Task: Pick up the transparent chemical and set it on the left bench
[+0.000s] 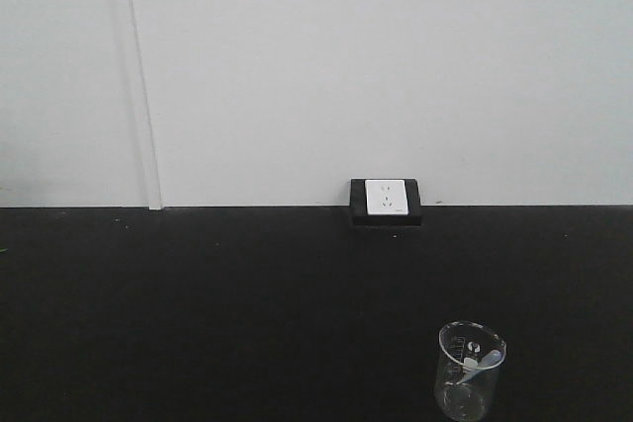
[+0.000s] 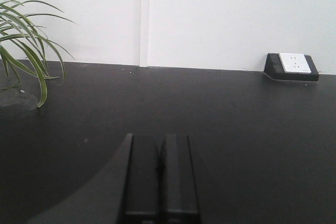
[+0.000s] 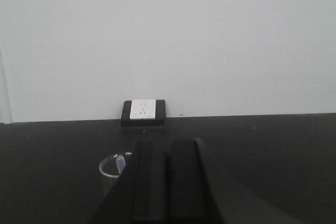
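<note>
The transparent chemical, a small clear glass beaker with white marks and a whitish piece inside, stands upright on the black counter at the lower right of the front view. In the right wrist view the beaker is partly hidden behind the left finger of my right gripper, which is shut and empty above the counter. My left gripper is shut and empty over bare black counter, with no beaker in its view. The left bench with white bins is out of view.
A white wall socket in a black housing sits where the black counter meets the white wall; it also shows in the left wrist view and the right wrist view. A green plant stands at the counter's left.
</note>
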